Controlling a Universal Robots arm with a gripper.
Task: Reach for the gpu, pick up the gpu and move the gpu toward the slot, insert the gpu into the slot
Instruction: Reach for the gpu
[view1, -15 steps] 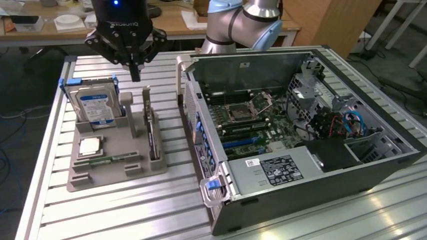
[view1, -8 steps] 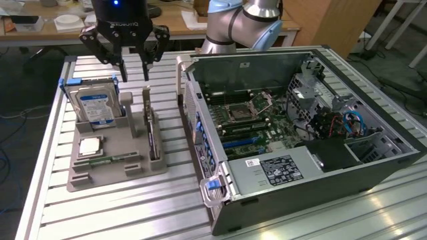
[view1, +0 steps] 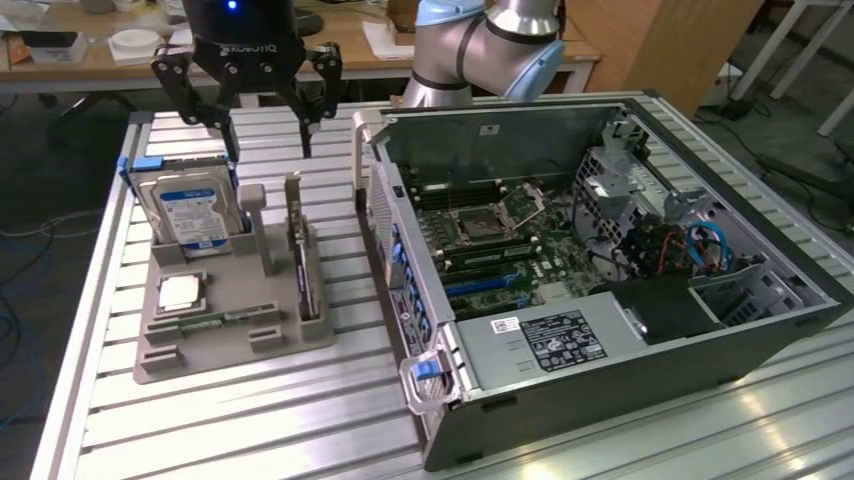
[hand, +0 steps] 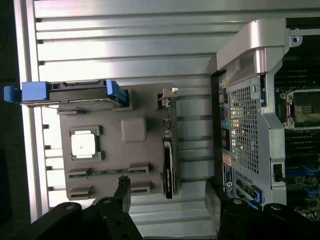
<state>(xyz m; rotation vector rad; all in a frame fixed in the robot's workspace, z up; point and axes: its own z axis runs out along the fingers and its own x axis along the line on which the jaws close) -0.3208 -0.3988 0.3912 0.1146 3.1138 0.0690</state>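
Observation:
The gpu (view1: 304, 268) is a thin dark card that stands on its edge in the grey holder tray (view1: 227, 352). In the wrist view the gpu (hand: 168, 162) is seen edge-on, with its metal bracket end toward the hard drive side. My gripper (view1: 267, 142) hangs open above the card, clear of it, with nothing between its fingers. In the wrist view the gripper (hand: 167, 186) has its two black fingertips (hand: 123, 186) spread to either side of the card's near end. The expansion slots (view1: 483, 288) lie on the motherboard inside the open computer case (view1: 627, 330).
A blue-labelled hard drive (view1: 195, 212) stands upright in the tray's far end, and a square CPU chip (view1: 180, 293) lies flat beside the gpu. The case's metal rear wall (view1: 400, 290) rises close to the tray on the exterior view's right. Everything rests on a slatted aluminium table (view1: 254, 430).

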